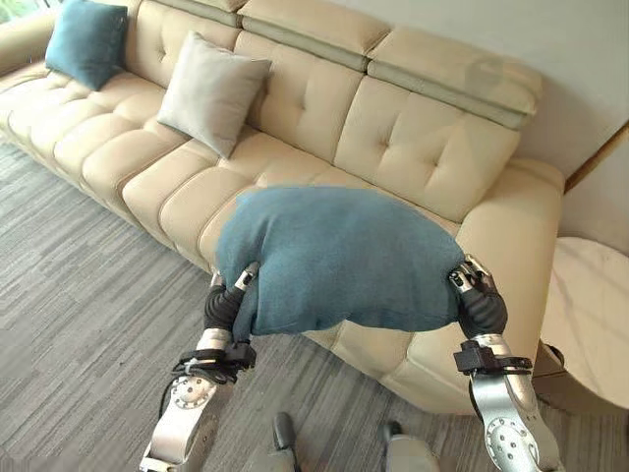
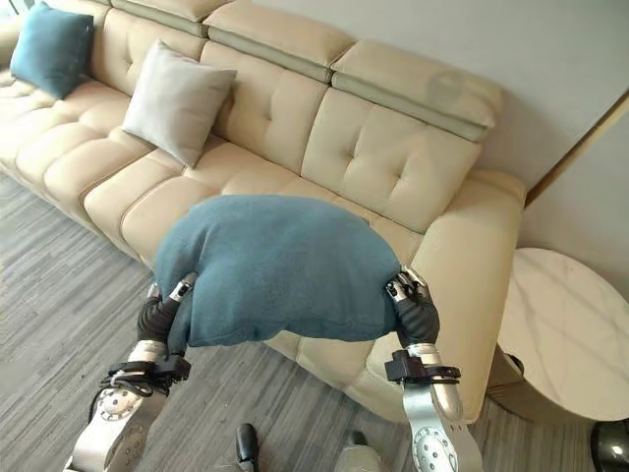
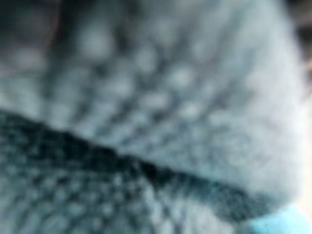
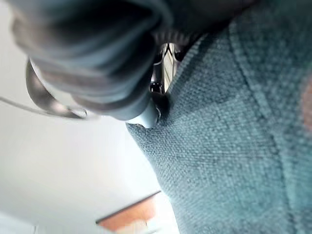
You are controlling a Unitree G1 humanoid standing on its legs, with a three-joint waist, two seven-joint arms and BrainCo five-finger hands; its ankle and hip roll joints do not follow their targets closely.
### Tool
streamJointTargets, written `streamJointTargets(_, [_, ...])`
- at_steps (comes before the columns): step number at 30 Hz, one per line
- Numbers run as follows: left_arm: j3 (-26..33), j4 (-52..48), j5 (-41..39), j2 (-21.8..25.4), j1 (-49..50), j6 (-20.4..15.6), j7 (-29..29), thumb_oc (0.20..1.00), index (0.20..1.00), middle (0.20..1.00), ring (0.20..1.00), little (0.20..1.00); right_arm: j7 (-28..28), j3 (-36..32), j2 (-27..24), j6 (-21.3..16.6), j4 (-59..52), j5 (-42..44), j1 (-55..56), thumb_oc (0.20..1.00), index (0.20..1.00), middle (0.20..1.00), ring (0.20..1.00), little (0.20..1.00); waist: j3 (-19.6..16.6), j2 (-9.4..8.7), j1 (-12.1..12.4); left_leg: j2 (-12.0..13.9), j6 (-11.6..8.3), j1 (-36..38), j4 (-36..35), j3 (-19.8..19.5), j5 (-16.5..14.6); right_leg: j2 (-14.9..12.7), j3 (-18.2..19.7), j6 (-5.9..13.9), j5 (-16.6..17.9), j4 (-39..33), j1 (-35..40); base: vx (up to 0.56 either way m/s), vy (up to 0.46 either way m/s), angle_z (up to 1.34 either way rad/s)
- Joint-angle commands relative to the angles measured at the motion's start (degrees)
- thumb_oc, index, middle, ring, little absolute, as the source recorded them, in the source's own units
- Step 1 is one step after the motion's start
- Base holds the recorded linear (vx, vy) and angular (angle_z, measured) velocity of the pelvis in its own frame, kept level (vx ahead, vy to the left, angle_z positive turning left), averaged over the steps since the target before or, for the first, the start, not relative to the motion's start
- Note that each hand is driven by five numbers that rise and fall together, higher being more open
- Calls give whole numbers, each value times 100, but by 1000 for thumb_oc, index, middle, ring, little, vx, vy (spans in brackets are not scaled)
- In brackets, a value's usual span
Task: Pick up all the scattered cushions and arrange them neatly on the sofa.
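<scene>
A large teal cushion (image 1: 339,261) hangs in the air in front of the beige sofa (image 1: 423,138), over the front edge of its right-hand seat. My left hand (image 1: 231,300) grips the cushion's left end, thumb lying on the fabric and fingers hidden behind it. At the right end, my right hand (image 1: 477,295) curls onto the edge. The teal weave (image 4: 234,122) runs close beside my right hand in its wrist view. A grey cushion (image 1: 211,91) leans upright on the sofa's middle seat. A smaller teal cushion (image 1: 88,39) leans at the far left.
A round pale marble side table (image 2: 565,315) stands just right of the sofa arm. Grey striped carpet (image 1: 69,295) spreads out to the left before the sofa. A wall runs behind the sofa.
</scene>
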Motion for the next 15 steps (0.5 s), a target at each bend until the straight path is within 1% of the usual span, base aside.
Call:
streamJointTargets(1, [-112, -519, 280, -158, -780, -662, -73, 200, 200, 200, 200, 200, 335, 163, 146, -581, -655, -32, -545, 200, 200, 200, 200, 200, -47, 0, -45, -263, -314, 836, -43, 523, -1194, 283, -1136, 20, 131, -617, 89, 282, 15, 30])
streamJointTargets(2, [-103, -511, 343, -173, -802, -664, -20, 200, 200, 200, 200, 200, 350, 200, 137, -595, -647, -31, -540, 200, 200, 200, 200, 200, -29, 15, -50, -248, -340, 960, -43, 538, -1285, 253, -1517, 29, 85, -561, 78, 280, 11, 22])
streamJointTargets(3, [-123, -495, 394, -180, -813, -658, -9, 200, 200, 200, 200, 200, 346, 205, 97, -603, -621, -66, -519, 200, 200, 200, 200, 200, -51, -21, -57, -296, -340, 1019, -38, 573, -1310, 242, -1654, -12, 98, -598, 71, 290, -25, 3])
streamJointTargets(4, [-130, -524, 432, -213, -793, -665, -24, 200, 200, 200, 200, 200, 348, 165, 71, -605, -670, -78, -457, 200, 200, 200, 200, 200, -77, -28, -102, -305, -348, 1139, 4, 547, -1435, 281, -1628, -47, 9, -670, 198, 315, -38, -35])
streamJointTargets(5, [-132, -547, 472, -233, -757, -653, -42, 200, 200, 200, 200, 200, 421, 136, 70, -590, -711, 12, -384, 200, 200, 200, 200, 200, -100, -32, -151, -304, -383, 1211, 182, 556, -1580, 301, -1548, -113, 1, -631, 278, 354, -50, -16])
streamJointTargets(6, [-113, -555, 426, -283, -749, -684, -51, 200, 200, 200, 200, 200, 434, 117, 45, -631, -708, 91, -346, 200, 200, 200, 200, 200, -136, -35, -191, -284, -433, 1248, 393, 587, -1734, 289, -1524, -172, -31, -644, 353, 386, -64, 4])
streamJointTargets(7, [-121, -619, 418, -305, -698, -710, -65, 200, 200, 200, 200, 200, 415, 66, -3, -653, -750, 125, -246, 200, 200, 200, 200, 200, -185, -16, -274, -222, -533, 1271, 756, 653, -1924, 292, -1491, -267, -104, -656, 472, 326, -73, 10])
streamJointTargets(8, [-115, -654, 383, -317, -654, -716, -90, 200, 200, 200, 200, 200, 427, 58, -43, -625, -779, 149, -228, 200, 200, 200, 200, 200, -191, 4, -295, -147, -601, 1216, 1156, 684, -1934, 323, -1467, -326, -157, -679, 581, 310, -92, 6])
streamJointTargets(9, [-110, -668, 350, -341, -601, -731, -111, 200, 200, 200, 200, 200, 456, 100, -109, -613, -759, 178, -241, 200, 200, 200, 200, 200, -178, 10, -285, -40, -691, 1084, 1747, 705, -1811, 368, -1398, -400, -187, -744, 736, 250, -98, 8])
streamJointTargets(10, [-92, -683, 342, -343, -554, -735, -95, 200, 200, 200, 200, 200, 455, 149, -188, -597, -715, 184, -259, 200, 200, 200, 200, 200, -137, 3, -233, 54, -778, 888, 2316, 646, -1667, 448, -1269, -496, -228, -834, 896, 164, -99, 8])
streamJointTargets(11, [-76, -672, 344, -347, -535, -738, -60, 200, 200, 200, 200, 200, 446, 163, -244, -560, -681, 201, -287, 200, 200, 200, 200, 200, -77, -64, -164, 23, -821, 605, 2800, 589, -1363, 436, -1231, -601, -157, -925, 969, 129, -80, -27])
streamJointTargets(12, [-53, -654, 327, -361, -522, -742, -39, 200, 200, 200, 200, 200, 459, 174, -276, -508, -644, 227, -299, 200, 200, 200, 200, 200, -67, -88, -117, 34, -849, 385, 3029, 453, -1283, 469, -1133, -634, -179, -993, 1045, 99, -34, -49])
streamJointTargets(13, [-33, -648, 294, -379, -485, -729, -15, 200, 200, 200, 200, 200, 472, 180, -304, -479, -629, 236, -295, 200, 200, 200, 200, 200, -65, -120, -90, 93, -809, 236, 3061, 377, -1297, 446, -1054, -616, -194, -1035, 1118, 174, 5, -62])
streamJointTargets(15, [15, -686, 294, -376, -384, -719, -5, 200, 200, 200, 200, 200, 468, 193, -339, -435, -609, 225, -308, 200, 200, 200, 200, 200, -74, -172, -30, 202, -685, 72, 2906, 320, -1436, 389, -893, -556, -204, -1095, 1223, 195, 76, -44])
